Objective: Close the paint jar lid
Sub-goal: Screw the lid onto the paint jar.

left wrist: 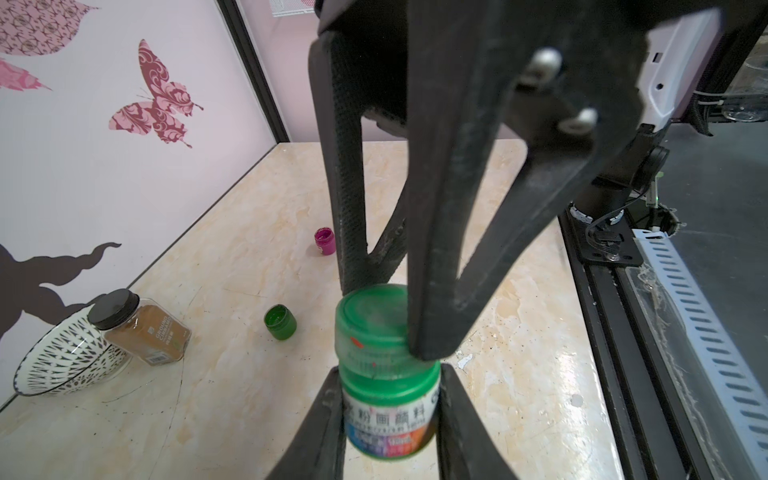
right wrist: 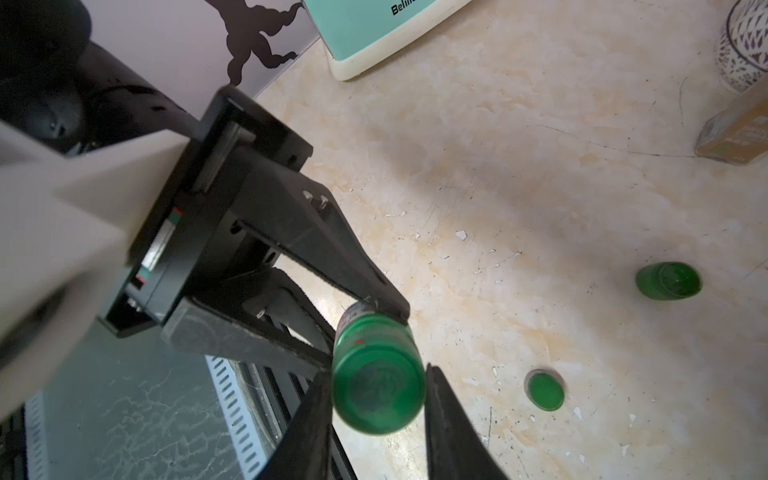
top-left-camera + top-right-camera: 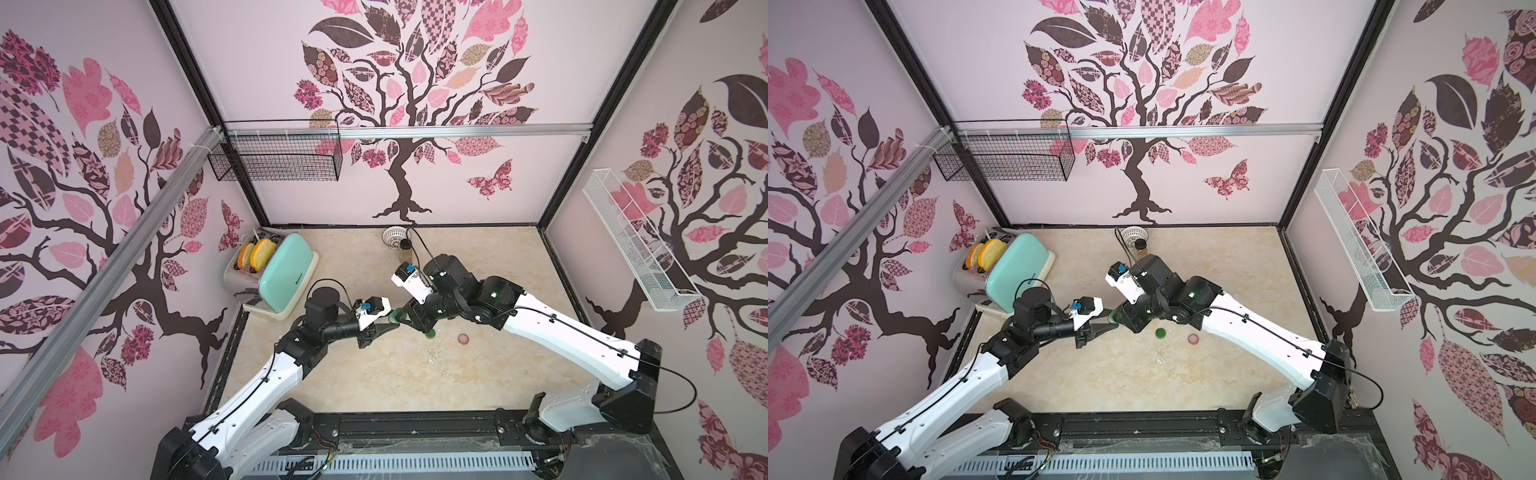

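Jar (image 1: 388,419) aloft over table (image 3: 478,374) centre, small green pot (image 3: 1160,332) at its 4 o'clock | left gripper (image 1: 389,374) clamped on jar body | right gripper (image 2: 376,374) clamped on lid (image 1: 370,316) | lid seated on neck; tightness unclear, likely final twist and release left
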`<action>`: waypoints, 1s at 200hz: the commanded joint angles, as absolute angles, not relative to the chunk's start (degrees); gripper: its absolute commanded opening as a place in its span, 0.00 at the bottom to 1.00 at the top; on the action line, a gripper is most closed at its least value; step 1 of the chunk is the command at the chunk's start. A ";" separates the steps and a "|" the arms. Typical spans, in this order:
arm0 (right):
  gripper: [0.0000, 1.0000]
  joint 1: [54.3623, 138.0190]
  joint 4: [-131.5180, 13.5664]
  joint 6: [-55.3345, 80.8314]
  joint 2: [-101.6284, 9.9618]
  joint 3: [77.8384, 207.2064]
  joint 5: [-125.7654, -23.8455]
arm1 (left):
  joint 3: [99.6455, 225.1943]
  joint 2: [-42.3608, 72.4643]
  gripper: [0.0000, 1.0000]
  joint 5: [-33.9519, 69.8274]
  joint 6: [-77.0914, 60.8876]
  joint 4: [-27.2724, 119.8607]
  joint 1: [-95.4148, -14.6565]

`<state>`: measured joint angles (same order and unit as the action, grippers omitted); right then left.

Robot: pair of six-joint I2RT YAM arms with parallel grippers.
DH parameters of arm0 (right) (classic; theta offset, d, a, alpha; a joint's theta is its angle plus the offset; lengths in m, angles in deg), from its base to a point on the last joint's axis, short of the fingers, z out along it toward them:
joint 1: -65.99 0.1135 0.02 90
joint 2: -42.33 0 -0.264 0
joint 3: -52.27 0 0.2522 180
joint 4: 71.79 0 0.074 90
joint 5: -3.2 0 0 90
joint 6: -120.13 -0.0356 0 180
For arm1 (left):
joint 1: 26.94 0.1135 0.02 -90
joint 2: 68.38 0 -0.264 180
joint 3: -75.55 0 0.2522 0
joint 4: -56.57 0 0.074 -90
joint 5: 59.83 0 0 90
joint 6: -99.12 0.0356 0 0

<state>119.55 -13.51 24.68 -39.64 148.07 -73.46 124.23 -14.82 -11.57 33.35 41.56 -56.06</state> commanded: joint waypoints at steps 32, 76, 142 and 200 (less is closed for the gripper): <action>0.07 120.66 -7.89 6.50 -43.71 152.16 -76.64 | 124.56 -16.64 0.20 -12.16 32.74 49.95 -56.56; 0.12 120.66 -5.73 0.59 -45.38 154.76 -76.00 | 124.57 -16.75 0.20 -11.46 32.74 50.06 -56.57; 0.35 120.27 -3.27 9.44 -40.98 157.61 -82.93 | 125.06 -16.66 0.20 -12.67 33.89 45.98 -56.59; 0.67 117.89 -6.36 26.53 -32.56 153.90 -82.56 | 126.39 -15.48 0.20 -17.38 34.66 41.23 -56.61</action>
<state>118.52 -5.01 16.77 -35.80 154.85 -81.09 124.73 -15.63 -13.75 33.63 43.26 -56.50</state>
